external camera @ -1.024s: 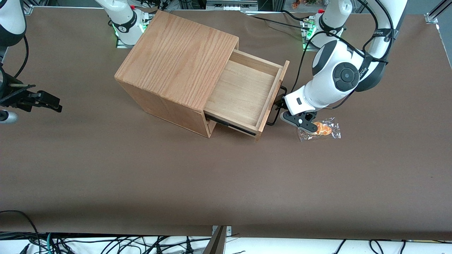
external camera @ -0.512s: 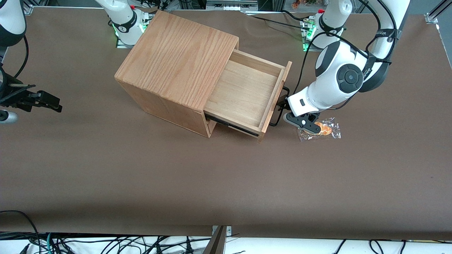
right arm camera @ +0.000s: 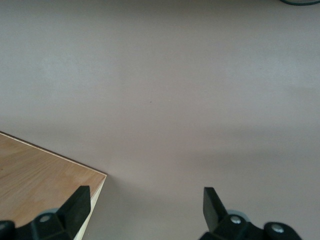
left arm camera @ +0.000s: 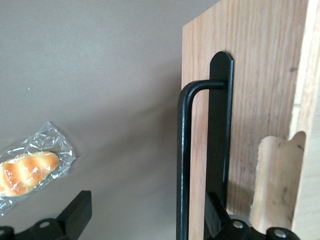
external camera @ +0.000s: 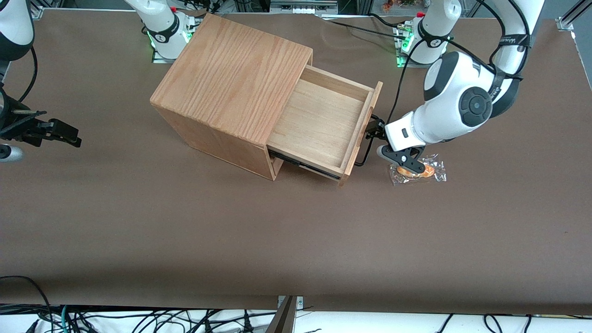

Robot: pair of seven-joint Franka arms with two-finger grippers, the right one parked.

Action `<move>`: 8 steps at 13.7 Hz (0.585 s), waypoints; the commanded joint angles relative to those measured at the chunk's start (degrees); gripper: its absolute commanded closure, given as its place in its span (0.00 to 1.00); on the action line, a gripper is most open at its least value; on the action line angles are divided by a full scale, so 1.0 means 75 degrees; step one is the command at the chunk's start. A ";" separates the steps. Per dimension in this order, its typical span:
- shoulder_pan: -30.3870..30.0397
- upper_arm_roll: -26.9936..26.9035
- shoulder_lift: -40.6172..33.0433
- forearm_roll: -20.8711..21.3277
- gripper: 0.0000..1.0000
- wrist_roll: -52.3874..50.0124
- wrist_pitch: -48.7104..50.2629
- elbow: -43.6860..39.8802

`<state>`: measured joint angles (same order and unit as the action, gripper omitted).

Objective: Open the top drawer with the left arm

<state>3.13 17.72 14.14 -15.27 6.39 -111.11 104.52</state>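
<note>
Start nearest the front camera: you have bare brown table (external camera: 277, 240), then a clear-wrapped pastry (external camera: 418, 171) lying on it toward the working arm's end, just beside the drawer's front.

Over that packet hangs the gripper (external camera: 375, 138) of the left arm (external camera: 455, 104), well above the table, directly in front of the top drawer (external camera: 323, 125). In the wrist view its fingers (left arm camera: 75, 215) stand wide apart, holding nothing: one finger sits between the black wire handle (left arm camera: 184, 165) and the front panel (left arm camera: 250, 100), so the wire falls inside the open jaws, while the other finger is out over the table, well clear of the wire. (Whether the inner finger touches the wire or the wood, you cannot tell.)

The drawer itself is already drawn well out of the oak-grain box (external camera: 231, 88), its pale plank floor exposed and empty.

The relation that matters to you: the handle's long axis runs along the front panel, crosswise to the drawer's slide, and the gripper sits on the outward side of that panel. Any further pull should go straight away from the box, along the slide line; pulling at an angle would likely twist the drawer on its runners or drag the whole box. By my judgement the opening is almost done.
</note>
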 commanded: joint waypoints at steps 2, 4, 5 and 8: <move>-0.0066 -0.0253 -0.0221 -0.0332 0.00 0.0285 0.1287 -0.0820; -0.0066 -0.0568 -0.0711 -0.0192 0.00 0.0214 0.1736 -0.0964; -0.0066 -0.0930 -0.0969 0.0088 0.00 0.0214 0.1841 -0.0964; -0.0054 -0.1611 -0.1428 0.1292 0.00 0.0226 0.1913 -0.0917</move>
<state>2.77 7.82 6.02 -10.61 7.16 -97.19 96.69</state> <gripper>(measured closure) 0.000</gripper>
